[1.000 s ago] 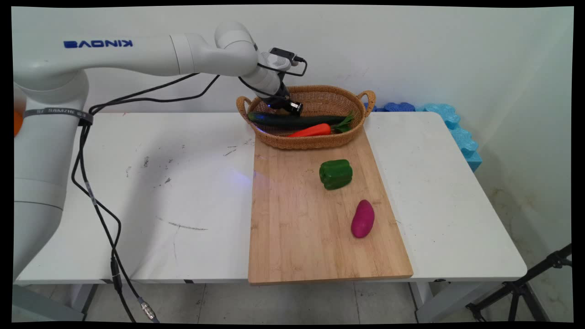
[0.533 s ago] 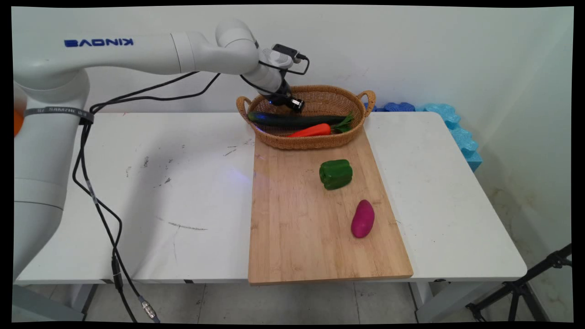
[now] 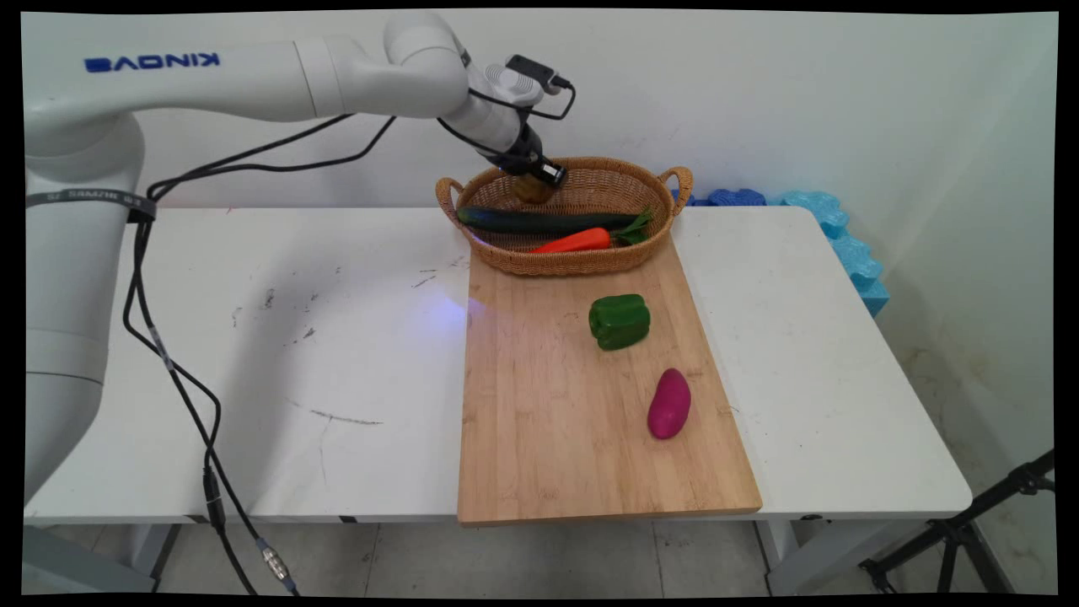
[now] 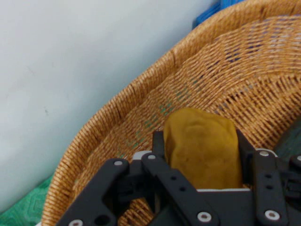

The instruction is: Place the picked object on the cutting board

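Over the basket's far-left part: gripper [image 4: 203, 141] pinching a brown potato [image 4: 202, 147] between its fingers, lifted just above the weave
Potato's long axis: along the fingers
Basket [image 3: 582, 257]: holds a dark cucumber [image 3: 539, 222] and an orange carrot [image 3: 575, 241]
Board [image 3: 548, 421]: green pepper [image 3: 620, 320], purple potato [image 3: 669, 403]

On your surface [image 3: 337, 354] a board [image 3: 548, 421] lies right of centre, with a basket [image 3: 582, 257] at its far end. In the basket, a cucumber [image 3: 539, 222] lies behind a carrot [image 3: 577, 241]. On the board, a pepper [image 3: 620, 320] sits behind a potato [image 3: 669, 404].
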Available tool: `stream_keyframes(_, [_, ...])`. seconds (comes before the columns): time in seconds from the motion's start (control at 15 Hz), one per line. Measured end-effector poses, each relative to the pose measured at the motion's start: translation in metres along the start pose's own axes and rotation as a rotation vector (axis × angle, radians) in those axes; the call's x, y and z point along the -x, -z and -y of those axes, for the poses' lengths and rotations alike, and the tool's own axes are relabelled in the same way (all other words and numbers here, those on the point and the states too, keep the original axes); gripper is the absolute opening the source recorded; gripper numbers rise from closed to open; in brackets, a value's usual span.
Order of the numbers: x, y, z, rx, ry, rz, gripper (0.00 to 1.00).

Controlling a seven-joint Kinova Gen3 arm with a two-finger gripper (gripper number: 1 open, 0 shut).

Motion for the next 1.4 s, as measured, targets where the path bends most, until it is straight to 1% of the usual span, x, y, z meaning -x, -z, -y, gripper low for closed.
stream_keyframes(0.33, [-0.002,0.033,-0.004,0.032,-0.058,-0.028,0.0])
stream_keyframes(0.73, [0.01,0.079,-0.016,0.099,-0.132,-0.043,0.0])
stream_keyframes(1.0, [0.03,0.109,-0.027,0.162,-0.193,-0.036,0.0])
stream_keyframes(1.07, [0.034,0.113,-0.029,0.172,-0.202,-0.033,0.0])
stream_keyframes(1.4, [0.069,0.139,-0.044,0.249,-0.268,-0.004,0.0])
